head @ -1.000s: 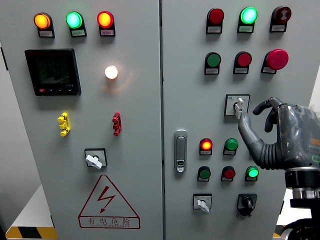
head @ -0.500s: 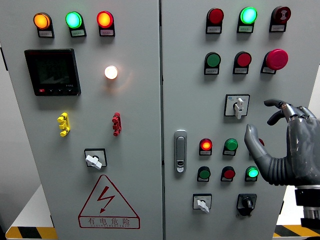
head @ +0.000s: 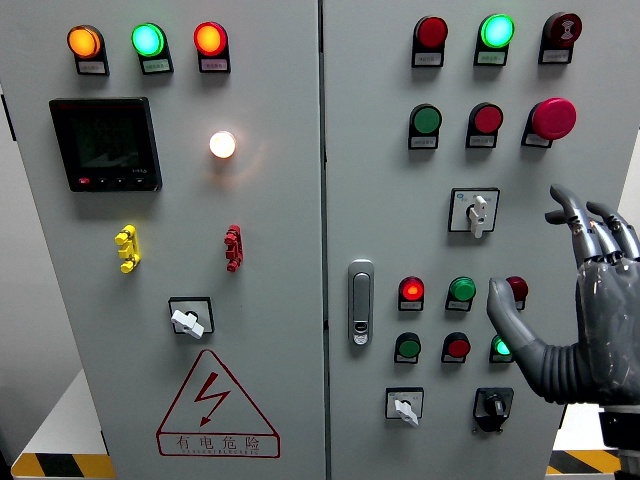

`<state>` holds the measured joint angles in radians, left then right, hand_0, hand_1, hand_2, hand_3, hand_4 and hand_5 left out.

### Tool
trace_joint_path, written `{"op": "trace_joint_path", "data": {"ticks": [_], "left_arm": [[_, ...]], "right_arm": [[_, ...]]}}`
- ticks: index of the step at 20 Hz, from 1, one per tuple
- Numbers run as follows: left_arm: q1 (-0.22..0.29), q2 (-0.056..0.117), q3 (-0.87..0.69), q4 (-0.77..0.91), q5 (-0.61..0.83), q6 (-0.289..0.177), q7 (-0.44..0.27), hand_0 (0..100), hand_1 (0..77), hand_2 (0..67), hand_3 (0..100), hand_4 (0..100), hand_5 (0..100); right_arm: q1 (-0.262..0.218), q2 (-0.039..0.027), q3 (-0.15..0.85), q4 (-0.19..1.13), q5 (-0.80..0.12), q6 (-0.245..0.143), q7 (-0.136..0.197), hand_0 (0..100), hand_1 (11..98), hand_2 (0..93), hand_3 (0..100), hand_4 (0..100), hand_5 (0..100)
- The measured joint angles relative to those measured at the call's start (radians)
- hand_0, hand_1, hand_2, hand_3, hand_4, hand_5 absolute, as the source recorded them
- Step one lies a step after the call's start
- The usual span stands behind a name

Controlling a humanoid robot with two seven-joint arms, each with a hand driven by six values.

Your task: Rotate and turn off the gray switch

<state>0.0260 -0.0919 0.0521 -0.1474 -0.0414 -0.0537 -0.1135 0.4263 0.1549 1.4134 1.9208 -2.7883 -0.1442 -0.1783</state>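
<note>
Gray switch: we see the gray switch on the right door of the panel, in the third row down, under the red and green buttons; its pale knob stands upright in a black-rimmed silver square plate.
Right hand: our right hand comes up from the lower right corner, to the right of the switch and a little below it, clear of the knob.
Grip: we hold nothing; the fingers are spread and point upward, the thumb stretched out to the left over the small indicator lamps.
Left arm: we do not see it.
Nearby: we note a red mushroom button above the hand, a lit red lamp left of the thumb, and a door handle further left.
</note>
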Motion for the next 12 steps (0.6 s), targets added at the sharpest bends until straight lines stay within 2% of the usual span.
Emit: {"op": "trace_joint_path", "data": {"ticks": [7,12], "left_arm": [[0.000,-0.001,0.000,0.000,0.000,0.000,0.000,0,0.0,10.1,22,12,12],[0.000,0.000,0.000,0.000,0.000,0.000,0.000,0,0.0,10.1,22,12,12]], "right_arm": [[-0.011,0.0000,-0.013,0.003,-0.001,0.000,0.001,42,43.7,11.2,9,12,9],[-0.025,0.0000,-0.006,0.006,-0.009,-0.004,0.031,42,43.9,11.3,9,11,8]]}}
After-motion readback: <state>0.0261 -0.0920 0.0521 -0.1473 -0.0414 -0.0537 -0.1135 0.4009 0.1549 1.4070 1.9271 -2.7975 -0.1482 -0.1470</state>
